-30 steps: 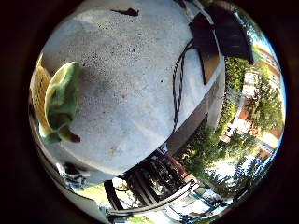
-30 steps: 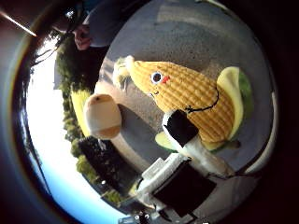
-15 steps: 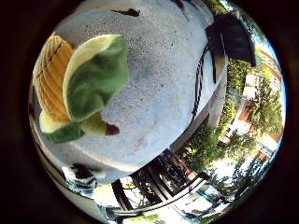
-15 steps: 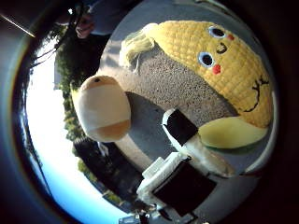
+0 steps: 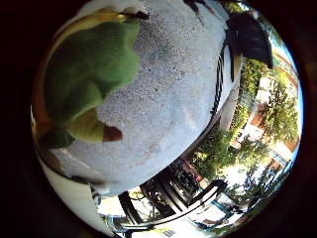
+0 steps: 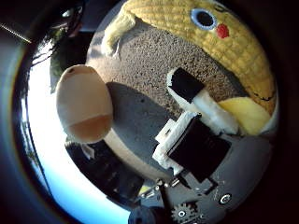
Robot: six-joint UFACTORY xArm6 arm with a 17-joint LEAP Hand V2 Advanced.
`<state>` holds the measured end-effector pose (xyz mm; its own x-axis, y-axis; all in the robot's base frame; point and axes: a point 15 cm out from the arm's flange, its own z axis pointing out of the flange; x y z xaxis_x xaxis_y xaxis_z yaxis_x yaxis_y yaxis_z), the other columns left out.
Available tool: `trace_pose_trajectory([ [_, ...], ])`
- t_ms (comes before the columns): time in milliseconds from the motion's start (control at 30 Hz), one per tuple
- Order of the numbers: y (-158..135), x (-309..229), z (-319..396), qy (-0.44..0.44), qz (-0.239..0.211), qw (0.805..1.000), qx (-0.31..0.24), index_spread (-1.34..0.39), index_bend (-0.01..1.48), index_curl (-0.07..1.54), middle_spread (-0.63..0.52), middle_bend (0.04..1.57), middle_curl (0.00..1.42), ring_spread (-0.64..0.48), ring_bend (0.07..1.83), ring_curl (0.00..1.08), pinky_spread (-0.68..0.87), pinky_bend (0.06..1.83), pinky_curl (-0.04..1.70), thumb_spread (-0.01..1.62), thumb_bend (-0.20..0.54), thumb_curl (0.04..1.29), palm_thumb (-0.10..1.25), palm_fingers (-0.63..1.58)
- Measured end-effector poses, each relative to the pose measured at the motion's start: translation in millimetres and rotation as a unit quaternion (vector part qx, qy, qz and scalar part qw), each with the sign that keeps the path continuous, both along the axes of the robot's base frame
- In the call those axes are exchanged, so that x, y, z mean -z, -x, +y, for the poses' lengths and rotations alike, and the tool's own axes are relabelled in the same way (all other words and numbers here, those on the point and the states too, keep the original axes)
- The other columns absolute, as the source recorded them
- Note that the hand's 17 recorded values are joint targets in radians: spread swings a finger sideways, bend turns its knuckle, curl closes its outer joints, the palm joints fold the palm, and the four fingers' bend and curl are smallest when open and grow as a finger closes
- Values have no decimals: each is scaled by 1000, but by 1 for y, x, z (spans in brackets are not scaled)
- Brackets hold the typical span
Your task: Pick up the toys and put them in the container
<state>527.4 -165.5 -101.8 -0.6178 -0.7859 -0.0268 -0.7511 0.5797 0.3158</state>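
Observation:
A yellow corn plush with a face lies on the grey stone table, very close under the palm. Its green husk leaf fills much of the little finger side view. A beige egg-shaped toy rests beside the corn, near the table's edge. My hand hangs just above the corn, and one black-tipped finger reaches out over the table next to the plush without curling round it. No container shows in either view.
A black object sits at the table's far edge. Beyond the rim stand dark metal furniture, trees and buildings. Bare table surface lies between the corn and the black object.
The palm has come down toward the corn: plush, husk and egg toy all loom larger than before. The toys themselves stay where they were on the table.

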Motion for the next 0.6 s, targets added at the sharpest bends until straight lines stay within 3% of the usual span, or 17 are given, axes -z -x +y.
trace_pose_trajectory([
  [67, -2, -3, 0, 0, -3, 1000, -3, -99, 145, 142, -24, 502, 525, 167, 899, 465, 466, 870, 340, 1105, -10, 397, 652, 1115],
  [133, -1, -5, 1, -2, -2, 1000, -8, -168, 180, 152, -50, 605, 580, 128, 980, 514, 446, 935, 389, 1097, -11, 410, 679, 1200],
  [333, 0, -15, 2, -8, 2, 1000, -11, -369, 363, 169, -129, 921, 769, 11, 1193, 646, 377, 1130, 539, 1060, 10, 485, 831, 1132],
  [467, 1, -26, 5, -15, 5, 1000, -21, -494, 560, 201, -165, 1025, 863, -40, 1279, 704, 314, 1264, 642, 1044, 23, 544, 950, 1100],
  [600, 2, -48, 11, -31, 9, 999, -37, -584, 681, 234, -186, 1075, 923, -66, 1333, 736, 267, 1329, 717, 1051, 7, 586, 980, 1034],
])
